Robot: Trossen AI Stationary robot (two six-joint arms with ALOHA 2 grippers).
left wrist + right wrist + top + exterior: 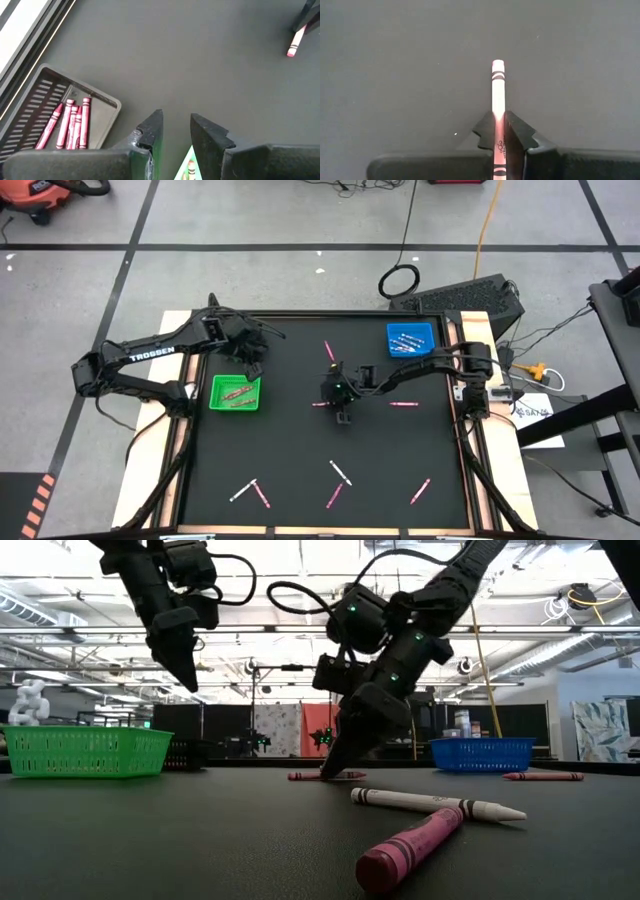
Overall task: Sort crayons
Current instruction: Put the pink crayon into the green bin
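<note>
At bench centre, the right gripper [499,131] is clamped on one pink crayon [497,95]. Both trays hold some crayons [237,394]; several lie loose [339,472]. Left gripper [176,131] hangs apart above the green tray [217,402].

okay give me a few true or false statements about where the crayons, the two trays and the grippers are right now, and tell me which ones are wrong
1. The right gripper is closed on a pink crayon down at the mat. True.
2. The green tray holds white crayons. False: the left wrist view shows orange-brown crayons in it.
3. The left gripper is open and holds nothing. True.
4. The blue tray is empty. False: several crayons lie in it.
5. All crayons are already in trays. False: loose crayons lie on the mat along the near edge.
</note>
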